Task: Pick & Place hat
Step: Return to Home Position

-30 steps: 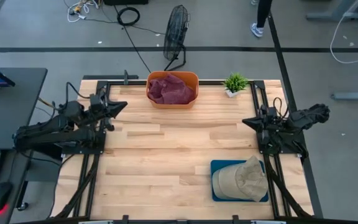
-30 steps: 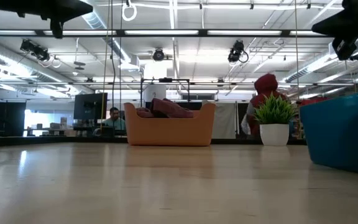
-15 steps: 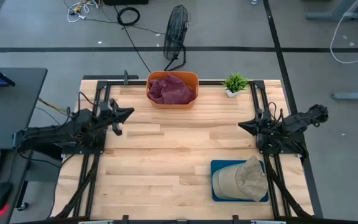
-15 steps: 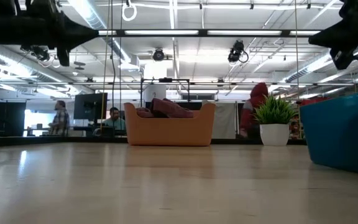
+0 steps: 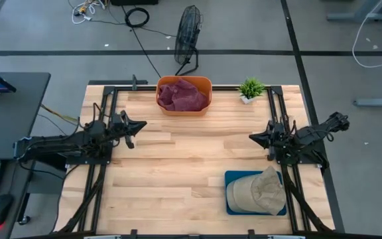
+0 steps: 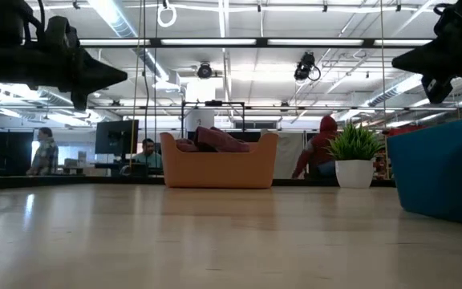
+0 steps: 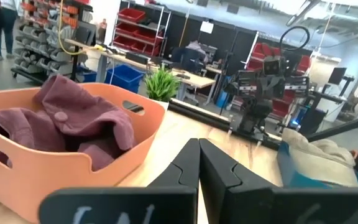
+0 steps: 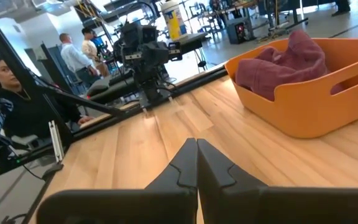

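An open workshop with a taped concrete floor, a floor fan [image 5: 189, 30] and people [image 6: 45, 151] at far benches surrounds the pale wooden table [image 5: 191, 159], where two dark arms reach in, one from each side rail. The blue bin [image 5: 231, 176] sits at the table's near right corner with the brown cap [image 5: 257, 191] filling it. The cap's long axis apparently runs across the table, brim toward the middle. An orange bin [image 5: 184, 111] of maroon cloth [image 5: 181, 95] stands at the far edge, with a small potted plant [image 5: 251, 89] near it on the right. The right gripper [image 5: 253, 138] hangs over bare wood just beyond the blue bin and is much the nearer of the two to the cap, which lies toward the near edge from its tips. The left gripper [image 5: 140, 124] hovers well apart across the table. Both pairs of fingers are pressed together on nothing. With no cap out on the wood, the job looks done, and only a retreat to rest appears to remain.
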Tool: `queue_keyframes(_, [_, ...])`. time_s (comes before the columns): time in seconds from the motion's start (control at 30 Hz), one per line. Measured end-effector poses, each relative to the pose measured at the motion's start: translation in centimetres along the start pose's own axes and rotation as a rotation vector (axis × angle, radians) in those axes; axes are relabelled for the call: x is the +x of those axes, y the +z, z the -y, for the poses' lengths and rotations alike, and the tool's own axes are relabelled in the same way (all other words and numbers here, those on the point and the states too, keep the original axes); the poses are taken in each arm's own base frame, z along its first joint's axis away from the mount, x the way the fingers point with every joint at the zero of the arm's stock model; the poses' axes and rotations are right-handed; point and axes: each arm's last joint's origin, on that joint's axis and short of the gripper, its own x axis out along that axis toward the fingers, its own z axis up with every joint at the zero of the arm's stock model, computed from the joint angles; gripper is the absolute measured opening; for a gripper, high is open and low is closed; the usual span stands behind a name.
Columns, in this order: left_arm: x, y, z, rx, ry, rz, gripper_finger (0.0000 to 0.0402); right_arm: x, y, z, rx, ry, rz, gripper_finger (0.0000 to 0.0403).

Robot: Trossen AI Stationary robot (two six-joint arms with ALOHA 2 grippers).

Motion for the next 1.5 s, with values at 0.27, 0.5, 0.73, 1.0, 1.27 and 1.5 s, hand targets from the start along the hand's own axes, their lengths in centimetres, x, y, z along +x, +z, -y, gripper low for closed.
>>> queue_keyframes(0.27, [0.0, -0.2, 0.1, 0.053, -0.034, -0.029, 0.0005, 0.5, -1.3, 0.1, 0.003, 0.015, 0.005, 0.0])
queue_keyframes(0.5, [0.0, -0.4, 0.0, 0.093, -0.036, -0.05, 0.0005, 0.6, -1.5, 0.1, -0.003, 0.023, 0.023, 0.0])
queue_keyframes(0.73, [0.0, -0.8, -0.1, 0.091, -0.026, -0.088, 0.0005, 0.6, -1.5, -0.1, -0.013, 0.067, 0.009, 0.0])
queue_keyframes(1.0, [0.0, -0.8, -0.1, 0.093, -0.025, -0.09, 0.0014, 0.6, -1.6, 0.1, -0.041, 0.036, 0.004, 0.0])
queue_keyframes(1.27, [0.0, -0.8, -0.1, 0.092, -0.025, -0.09, 0.002, 0.6, -1.6, 0.3, -0.067, -0.038, 0.03, 0.0022])
queue_keyframes(1.5, [0.0, -0.8, -0.1, 0.092, -0.025, -0.09, 0.0021, 0.6, -1.5, 0.3, -0.068, -0.035, 0.029, 0.0028])
